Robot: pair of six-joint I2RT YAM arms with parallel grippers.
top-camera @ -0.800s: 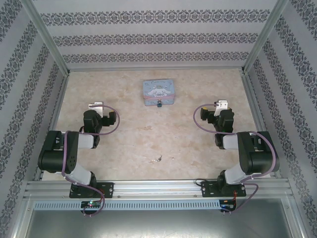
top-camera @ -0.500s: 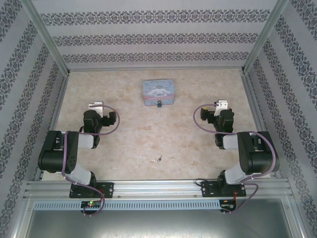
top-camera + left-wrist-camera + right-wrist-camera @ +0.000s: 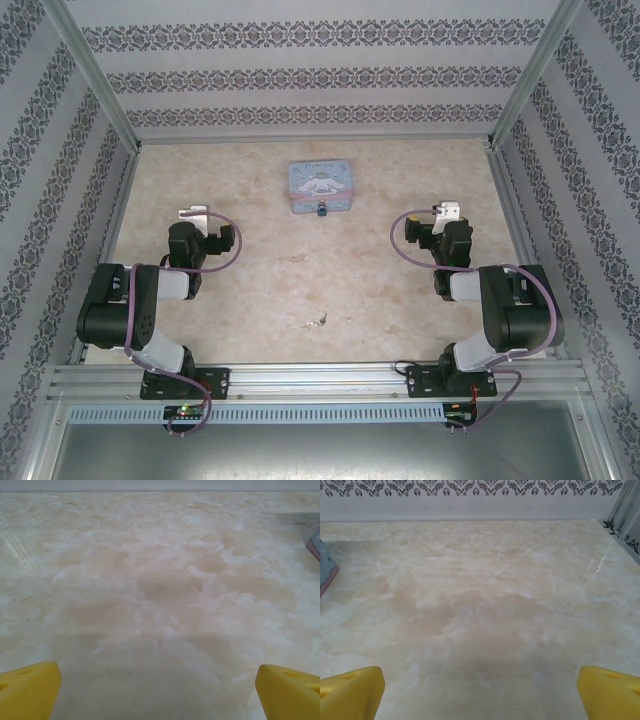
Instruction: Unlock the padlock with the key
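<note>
Left hand (image 3: pixel 192 213), right hand (image 3: pixel 446 210): spread, empty. Tiny dark teal padlock (image 3: pixel 322 210) against light-blue rectangular tin (image 3: pixel 320 184); thin grey metal key (image 3: pixel 320 321) well apart.

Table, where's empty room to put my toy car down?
Bare tabletop lies between the tin and the key, and ahead of the left gripper and right gripper. Tightest: the padlock at the tin's near side.
</note>
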